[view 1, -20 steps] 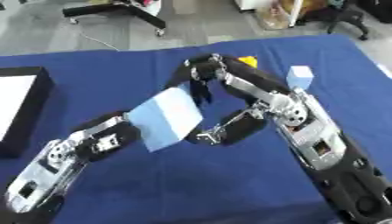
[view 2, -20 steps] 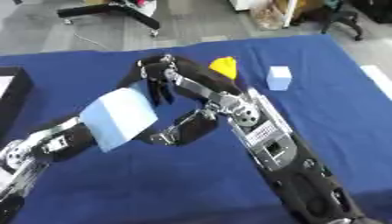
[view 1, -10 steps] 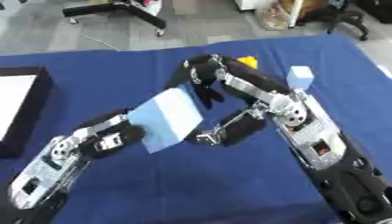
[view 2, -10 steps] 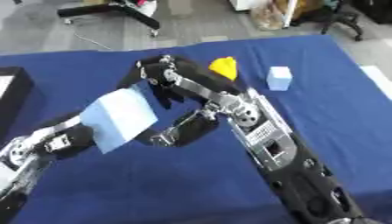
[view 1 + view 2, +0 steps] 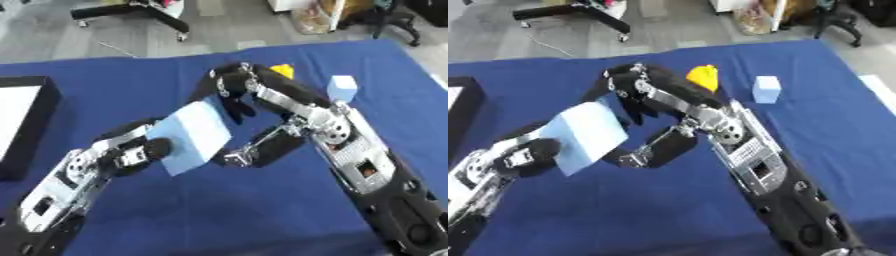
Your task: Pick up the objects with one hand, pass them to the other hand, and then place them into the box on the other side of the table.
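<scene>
Blue table | black box, white inside | left hand fingers grip light-blue block | right hand fingers curled at its top edge

light blue block: large cube-like block, pale blue, held tilted above the blue table, left of frame centre; its lower left side sits against the left hand, its upper right corner meets the right hand.
small block: pale blue cube, standing on the table in the upper right of the frame, well apart from the large block.
yellow object: small yellow shape on the table, upper centre, just left of the small block, partly hidden by the right arm.
box: black walls, white inside, at the left edge of the frame.
</scene>
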### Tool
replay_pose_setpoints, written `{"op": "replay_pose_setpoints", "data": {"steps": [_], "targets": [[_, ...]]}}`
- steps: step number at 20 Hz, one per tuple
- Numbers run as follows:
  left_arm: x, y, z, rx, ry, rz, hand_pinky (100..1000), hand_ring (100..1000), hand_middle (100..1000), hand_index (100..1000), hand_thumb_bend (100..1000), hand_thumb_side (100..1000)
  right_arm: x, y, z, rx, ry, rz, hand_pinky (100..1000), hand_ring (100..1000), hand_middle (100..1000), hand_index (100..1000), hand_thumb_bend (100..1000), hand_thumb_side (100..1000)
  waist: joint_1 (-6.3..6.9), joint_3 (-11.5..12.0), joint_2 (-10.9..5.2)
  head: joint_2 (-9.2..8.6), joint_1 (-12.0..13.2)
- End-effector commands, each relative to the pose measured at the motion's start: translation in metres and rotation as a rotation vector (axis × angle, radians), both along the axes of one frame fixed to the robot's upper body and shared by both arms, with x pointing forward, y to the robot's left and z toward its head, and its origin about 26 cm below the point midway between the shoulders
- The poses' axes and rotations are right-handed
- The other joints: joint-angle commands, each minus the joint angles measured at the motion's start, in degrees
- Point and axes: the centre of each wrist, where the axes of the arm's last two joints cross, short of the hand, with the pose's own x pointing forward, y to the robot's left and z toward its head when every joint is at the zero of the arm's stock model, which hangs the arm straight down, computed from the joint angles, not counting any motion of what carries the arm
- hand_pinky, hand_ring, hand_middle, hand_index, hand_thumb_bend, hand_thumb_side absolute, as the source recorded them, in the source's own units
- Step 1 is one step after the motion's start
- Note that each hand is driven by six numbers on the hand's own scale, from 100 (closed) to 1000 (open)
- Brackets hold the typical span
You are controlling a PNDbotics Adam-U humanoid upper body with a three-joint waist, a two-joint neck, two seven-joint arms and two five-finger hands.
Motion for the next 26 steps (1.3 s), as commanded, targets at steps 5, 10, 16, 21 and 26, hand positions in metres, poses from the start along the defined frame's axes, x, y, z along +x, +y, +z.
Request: {"op": "replay_pose_setpoints", "data": {"steps": [5,10,16,21,26], "targets": [[-0.0004,-0.0062,0.0066,-0.023,0.013,-0.031,966,1000,882,877,507,642,-0.0020,-0.0010,0.0059,-0.008,-0.027,0.000,100,273,410,344,310,100,-0.05,0.0,-0.93,-0.13,-0.1],[-0.0011,-0.0086,0.0072,-0.045,0.052,-0.062,984,985,822,843,481,585,-0.0026,-0.0010,0.0067,-0.006,-0.036,-0.008,100,272,409,343,313,100,0.00,0.0,-0.93,-0.13,-0.1],[-0.0012,-0.0103,0.0060,-0.072,0.110,-0.073,972,935,752,786,447,553,-0.0025,-0.0014,0.0056,-0.003,-0.039,-0.013,100,275,409,342,316,100,0.02,-0.1,-0.90,-0.13,-0.1],[-0.0004,-0.0117,0.0041,-0.114,0.172,-0.036,939,875,656,715,399,525,-0.0026,-0.0024,0.0054,-0.002,-0.042,-0.017,106,278,409,342,318,100,-0.03,-0.1,-0.92,-0.13,-0.1],[-0.0004,-0.0134,0.0053,-0.148,0.211,0.014,887,808,560,632,342,483,-0.0031,-0.0034,0.0060,-0.001,-0.047,-0.020,114,284,411,344,321,100,-0.08,-0.1,-0.93,-0.13,-0.1]]}}
